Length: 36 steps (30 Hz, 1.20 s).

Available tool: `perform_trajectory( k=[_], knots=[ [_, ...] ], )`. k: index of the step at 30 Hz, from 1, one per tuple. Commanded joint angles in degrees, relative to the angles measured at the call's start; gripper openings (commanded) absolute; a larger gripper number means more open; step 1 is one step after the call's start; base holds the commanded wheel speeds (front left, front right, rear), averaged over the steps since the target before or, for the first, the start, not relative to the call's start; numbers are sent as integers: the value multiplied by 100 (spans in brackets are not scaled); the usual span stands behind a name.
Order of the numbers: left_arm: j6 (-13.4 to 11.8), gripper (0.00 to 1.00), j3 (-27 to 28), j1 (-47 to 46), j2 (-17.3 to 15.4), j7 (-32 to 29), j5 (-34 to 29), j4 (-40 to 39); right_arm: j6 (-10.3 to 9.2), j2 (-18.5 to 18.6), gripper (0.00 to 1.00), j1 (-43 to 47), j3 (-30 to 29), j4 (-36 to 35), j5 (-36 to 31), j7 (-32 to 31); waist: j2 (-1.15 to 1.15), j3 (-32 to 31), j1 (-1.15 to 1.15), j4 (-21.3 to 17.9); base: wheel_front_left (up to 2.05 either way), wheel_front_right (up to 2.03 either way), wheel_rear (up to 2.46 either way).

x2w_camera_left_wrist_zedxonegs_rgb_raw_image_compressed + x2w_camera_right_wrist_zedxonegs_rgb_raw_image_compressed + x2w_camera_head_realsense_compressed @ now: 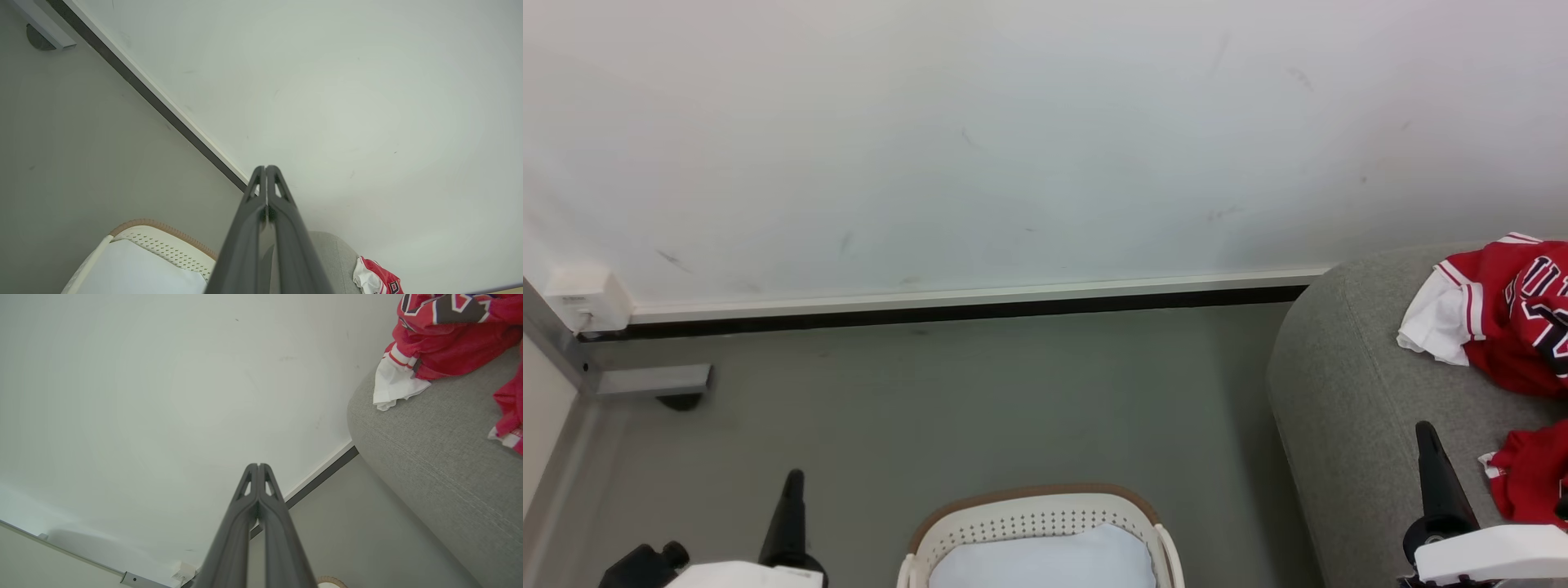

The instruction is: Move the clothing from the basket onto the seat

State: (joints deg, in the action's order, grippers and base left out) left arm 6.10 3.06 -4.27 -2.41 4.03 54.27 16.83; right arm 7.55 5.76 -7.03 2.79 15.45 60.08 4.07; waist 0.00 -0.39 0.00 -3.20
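Head view has the jersey point(1511, 314) and shorts point(1531, 482) lying on the seat point(1347, 392), the basket point(1033, 510) looks bare, my left gripper point(794, 475) and right gripper point(1423, 428) are both pressed together on nothing, so the risk is that right one snagging the shorts off the edge.

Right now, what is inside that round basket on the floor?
The basket shows just its pale blue-white bottom; no clothing in the part I can see. Its near side is cut off by the picture's edge. The red jersey and shorts lie on the grey sofa.
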Motion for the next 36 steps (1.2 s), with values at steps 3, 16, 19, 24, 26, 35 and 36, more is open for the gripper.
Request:
perform_trajectory(
  k=[3, 16, 19, 24, 26, 35, 36],
  knots=[
    [46, 0, 41, -132, -42, -84, 314, -85, -4, 12, 0, -26, -101, -84, 264, -63, 0, 3, 0, 14, 0, 0, 0],
    [70, 0, 123, -156, -49, -319, 1150, -140, -5, -60, 0, 5, -298, -102, 987, -301, 0, 13, 0, 71, 0, 0, 0],
    [77, 0, 135, -162, -50, -364, 1320, -151, -6, -74, 0, 12, -338, -106, 1121, -356, 0, 15, 0, 83, 0, 0, 0],
    [86, 0, 158, -171, -52, -448, 1579, -167, -6, -97, 0, 23, -406, -113, 1362, -424, 0, 19, 0, 103, 0, 0, 0],
    [90, 0, 166, -175, -53, -472, 1696, -175, -6, -106, 0, 27, -431, -116, 1448, -458, 0, 20, 0, 111, 0, 0, 0],
    [102, 0, 206, -178, -56, -595, 2149, -198, -7, -130, 0, 47, -534, -129, 1817, -581, 0, 26, 0, 148, 0, 0, 0],
    [103, 0, 210, -178, -56, -606, 2188, -199, -8, -134, 0, 49, -546, -130, 1853, -595, 0, 27, 0, 152, 0, 0, 0]
  ],
)
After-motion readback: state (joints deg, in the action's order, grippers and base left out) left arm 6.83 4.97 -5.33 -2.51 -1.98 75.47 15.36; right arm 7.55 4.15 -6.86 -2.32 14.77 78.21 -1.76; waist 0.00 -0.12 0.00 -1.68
